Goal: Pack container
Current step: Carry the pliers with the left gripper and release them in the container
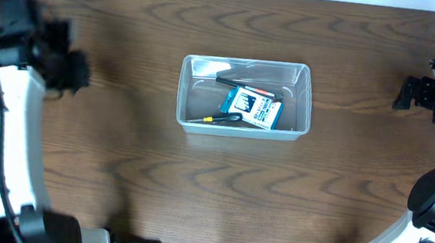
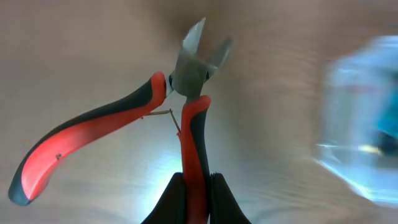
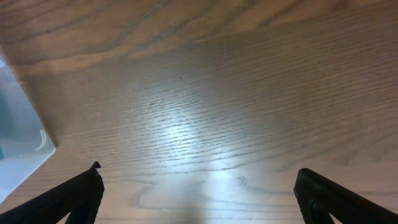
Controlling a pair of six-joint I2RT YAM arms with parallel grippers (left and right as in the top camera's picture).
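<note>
The clear plastic container stands at the table's middle and holds a blue-and-white box, a black pen-like tool and a yellow-tipped tool. My left gripper is shut on one handle of red-and-black cutting pliers and holds them above the table at the far left; the container shows as a blur at the right of the left wrist view. My right gripper is open and empty over bare wood at the far right. A container corner shows in the right wrist view.
The table is dark wood. The arm bases stand along the front edge at left and right. The left arm's white link runs down the left side.
</note>
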